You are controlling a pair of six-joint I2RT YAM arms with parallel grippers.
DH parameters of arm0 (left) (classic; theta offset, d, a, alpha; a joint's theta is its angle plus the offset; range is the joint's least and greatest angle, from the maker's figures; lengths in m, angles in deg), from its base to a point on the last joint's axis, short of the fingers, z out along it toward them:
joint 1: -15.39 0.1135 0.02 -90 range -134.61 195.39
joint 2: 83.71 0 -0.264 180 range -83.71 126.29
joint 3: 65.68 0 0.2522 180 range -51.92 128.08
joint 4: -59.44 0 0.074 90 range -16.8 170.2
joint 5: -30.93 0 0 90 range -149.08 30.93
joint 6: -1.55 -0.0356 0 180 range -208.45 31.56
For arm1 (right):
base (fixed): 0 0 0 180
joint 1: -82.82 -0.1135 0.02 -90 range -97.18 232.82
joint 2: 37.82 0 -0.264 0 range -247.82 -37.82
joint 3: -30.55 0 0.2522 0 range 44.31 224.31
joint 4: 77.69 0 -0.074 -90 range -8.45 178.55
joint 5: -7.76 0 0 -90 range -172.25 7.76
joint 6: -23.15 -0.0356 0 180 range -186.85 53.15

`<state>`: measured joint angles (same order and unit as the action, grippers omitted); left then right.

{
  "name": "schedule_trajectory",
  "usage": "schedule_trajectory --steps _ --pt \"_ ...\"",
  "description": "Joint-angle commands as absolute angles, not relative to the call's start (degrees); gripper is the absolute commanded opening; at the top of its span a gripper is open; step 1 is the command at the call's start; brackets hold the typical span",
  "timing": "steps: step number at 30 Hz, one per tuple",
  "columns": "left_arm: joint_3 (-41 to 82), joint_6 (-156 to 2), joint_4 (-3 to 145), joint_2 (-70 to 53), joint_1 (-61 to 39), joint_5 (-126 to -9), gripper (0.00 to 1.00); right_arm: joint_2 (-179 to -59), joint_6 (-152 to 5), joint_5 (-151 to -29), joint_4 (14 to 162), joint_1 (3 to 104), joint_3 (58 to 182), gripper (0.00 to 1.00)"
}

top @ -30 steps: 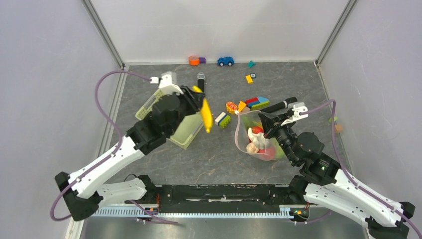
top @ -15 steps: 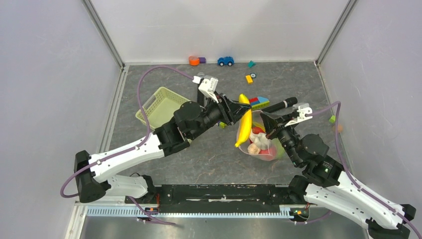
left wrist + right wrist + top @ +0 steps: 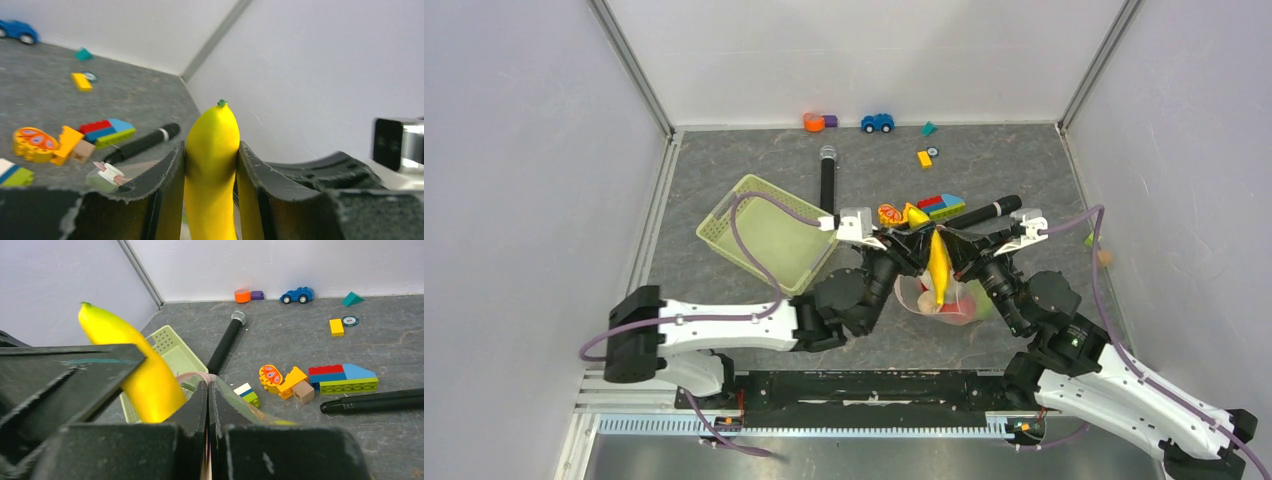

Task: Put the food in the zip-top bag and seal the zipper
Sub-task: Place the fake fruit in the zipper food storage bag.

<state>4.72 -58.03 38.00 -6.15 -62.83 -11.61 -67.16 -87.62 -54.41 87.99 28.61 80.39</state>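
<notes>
Left tool (image 3: 211, 165) clamps the banana (image 3: 214, 130); right tool (image 3: 208, 400) pinched closed, seemingly on the bag (image 3: 910, 294).

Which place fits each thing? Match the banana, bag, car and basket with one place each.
Things:
1. banana
2. bag
3. car
4. basket

Places:
A. by the back wall
B. held in the left claw
C. on the table, left of the bag
D. rim pinched in the right claw

Pairs: 1-B, 2-D, 3-A, 4-C
</notes>
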Motion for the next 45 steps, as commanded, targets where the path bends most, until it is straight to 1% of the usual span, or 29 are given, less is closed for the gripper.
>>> schedule_trajectory --steps 1,5,8,14,16,20,21,22,23,24,26,27,28,30,31,35,36,42,45 --pt "9.38 -74.66 19.91 1.41 -64.79 13.10 0.02 -67.27 -90.34 -55.45 92.72 28.59 80.79 0.00" --pt "13.10 -83.66 14.00 7.16 -64.81 19.71 0.02 -66.45 -91.40 -55.45 92.50 28.59 80.53 0.00" --pt "14.79 -95.41 0.38 11.39 -64.84 23.08 0.02 -65.56 -92.21 -55.24 92.59 28.59 80.09 0.00" --pt "24.44 -114.36 -14.14 22.49 -64.86 27.61 0.02 -65.62 -93.39 -55.62 92.94 28.58 79.73 0.00" --pt "27.44 -118.68 -15.90 24.87 -64.84 29.11 0.02 -65.62 -93.43 -55.62 92.77 28.55 79.81 0.00" --pt "28.34 -118.98 -15.88 26.04 -65.52 30.10 0.03 -65.42 -93.49 -55.14 92.77 28.59 79.73 0.00" --pt "28.25 -119.30 -15.90 26.11 -65.73 30.00 0.13 -65.45 -93.44 -55.12 92.77 28.59 79.75 0.00" --pt "28.30 -119.84 -15.90 26.07 -65.95 29.92 0.27 -65.42 -93.43 -55.04 92.77 28.55 79.73 0.01" --pt "28.27 -120.17 -15.84 26.03 -66.03 30.16 0.34 -65.50 -93.46 -55.04 92.77 28.55 79.73 0.01" --pt "28.16 -120.42 -15.86 25.83 -66.13 30.24 0.36 -65.58 -93.42 -54.98 92.72 28.59 79.73 0.01" --pt "27.74 -120.54 -15.81 25.40 -66.37 30.09 0.45 -65.79 -93.48 -54.82 92.77 28.58 79.81 0.02" --pt "27.56 -120.56 -15.83 25.25 -66.54 29.94 0.52 -65.86 -93.44 -54.88 92.72 28.59 79.82 0.02" --pt "27.45 -120.60 -15.83 25.26 -66.64 29.77 0.64 -66.03 -93.46 -54.79 92.70 28.59 79.91 0.02" --pt "27.49 -120.80 -15.84 25.35 -66.72 29.80 0.82 -66.21 -93.39 -54.79 92.61 28.59 79.97 0.02" --pt "27.52 -120.89 -15.83 25.36 -66.79 29.93 0.86 -66.23 -93.43 -54.68 92.59 28.55 80.00 0.02" --pt "27.61 -122.04 -15.83 25.23 -67.27 29.65 0.99 -66.25 -93.20 -54.26 92.32 28.55 80.17 0.02" --pt "27.78 -122.72 -15.75 25.17 -67.39 29.61 1.00 -66.26 -93.17 -54.10 92.18 28.59 80.17 0.02" --pt "28.66 -127.64 -14.44 23.15 -69.34 29.15 1.00 -67.03 -92.91 -53.38 91.21 28.57 80.86 0.02" --pt "28.69 -124.67 -6.34 21.20 -69.99 28.99 1.00 -67.62 -92.83 -53.24 90.67 28.59 81.29 0.02"
